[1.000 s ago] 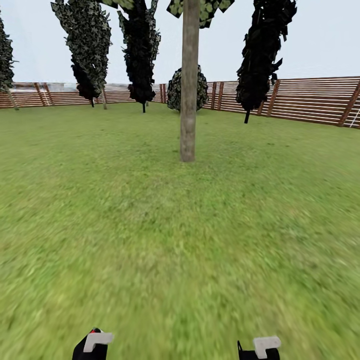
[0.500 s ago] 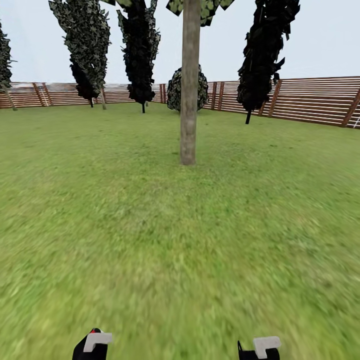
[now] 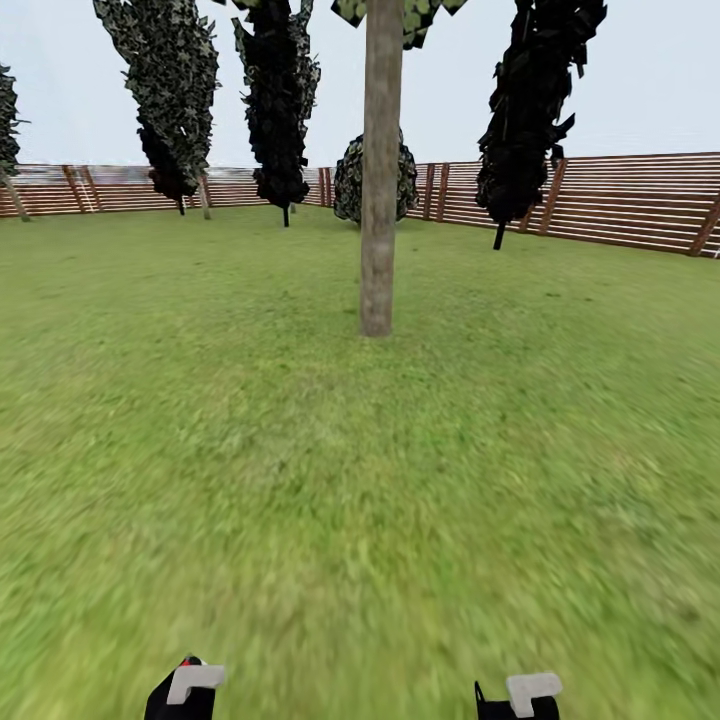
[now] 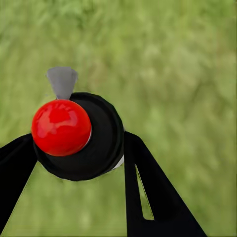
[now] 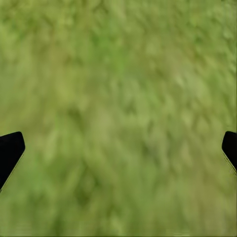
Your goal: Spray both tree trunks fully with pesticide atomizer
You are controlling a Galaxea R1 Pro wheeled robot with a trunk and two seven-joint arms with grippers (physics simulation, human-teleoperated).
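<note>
Black left gripper (image 4: 79, 158) clamps atomizer (image 4: 79, 136); right gripper (image 5: 118, 148) spread wide.

Green grass lawn (image 3: 300, 480) under 1 pale tree trunk (image 3: 380, 200)

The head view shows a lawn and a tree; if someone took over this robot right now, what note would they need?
Left gripper: shut on the atomizer, a black body with a red cap and grey nozzle, held over grass.
Right gripper: open, nothing between the fingers, grass below.
Pale tree trunk: straight ahead on the lawn, well out of reach. The wooden fence and dark thin-stemmed trees stand behind it.
Done: atomizer picked up.
Left: probably drive closer and spray this trunk; no mist shows on it. The other thick-trunked tree is out of frame and must be found afterwards.
</note>
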